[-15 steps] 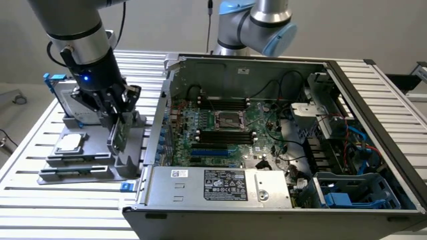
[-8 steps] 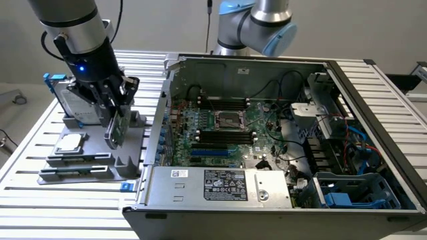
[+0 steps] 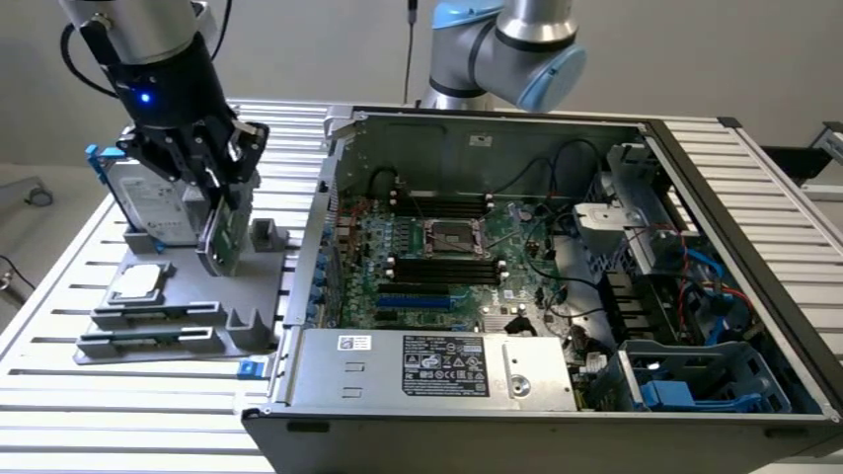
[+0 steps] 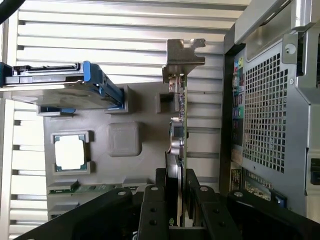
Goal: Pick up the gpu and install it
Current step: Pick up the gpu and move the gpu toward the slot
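The gpu [image 3: 224, 235] stands on edge over the grey parts holder [image 3: 197, 321], at the exterior view's left, outside the computer case [image 3: 488, 123]. My gripper [image 3: 217, 193] reaches down from above and is shut on the card's upper edge. In the wrist view the gpu [image 4: 179, 125] appears edge-on, pinched between the two black fingers [image 4: 156, 200], with its silver bracket [image 4: 184, 55] at the far end. Whether the card has left the holder [image 4: 122, 140] I cannot tell. The case lies open, with the motherboard [image 3: 435, 262] and its blue slots [image 3: 409, 296] exposed.
A silver hard drive in a blue frame [image 3: 148, 202] stands in the holder right beside the gripper, and a square processor chip [image 3: 138, 283] lies in front of it. The case's side wall [image 4: 270, 110] is close to the card. A power supply [image 3: 435, 365] fills the case's near corner.
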Available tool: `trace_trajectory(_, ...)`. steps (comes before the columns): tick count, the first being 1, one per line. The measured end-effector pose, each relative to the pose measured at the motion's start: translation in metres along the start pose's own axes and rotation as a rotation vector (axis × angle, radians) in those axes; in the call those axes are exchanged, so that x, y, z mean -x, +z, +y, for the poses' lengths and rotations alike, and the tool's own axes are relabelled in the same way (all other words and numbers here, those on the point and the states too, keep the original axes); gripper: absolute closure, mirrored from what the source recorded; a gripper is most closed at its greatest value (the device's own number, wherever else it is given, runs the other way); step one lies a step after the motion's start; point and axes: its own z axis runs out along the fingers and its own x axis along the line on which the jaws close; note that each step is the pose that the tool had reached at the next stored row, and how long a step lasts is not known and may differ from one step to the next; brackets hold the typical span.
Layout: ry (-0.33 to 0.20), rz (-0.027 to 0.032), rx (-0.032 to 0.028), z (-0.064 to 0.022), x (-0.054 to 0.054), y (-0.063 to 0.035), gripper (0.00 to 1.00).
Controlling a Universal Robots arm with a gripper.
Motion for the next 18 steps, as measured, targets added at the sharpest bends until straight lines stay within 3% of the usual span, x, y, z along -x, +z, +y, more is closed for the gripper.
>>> trace_trajectory(6,0.009,-0.001,-0.0001,0.0026,0.004,-0.025,0.74)
trace_trajectory(13,0.011,-0.0004,-0.0002,0.0055,0.021,-0.0565,0.74)
trace_trajectory(18,0.011,-0.0002,0.0001,0.0073,0.042,-0.0787,0.74)
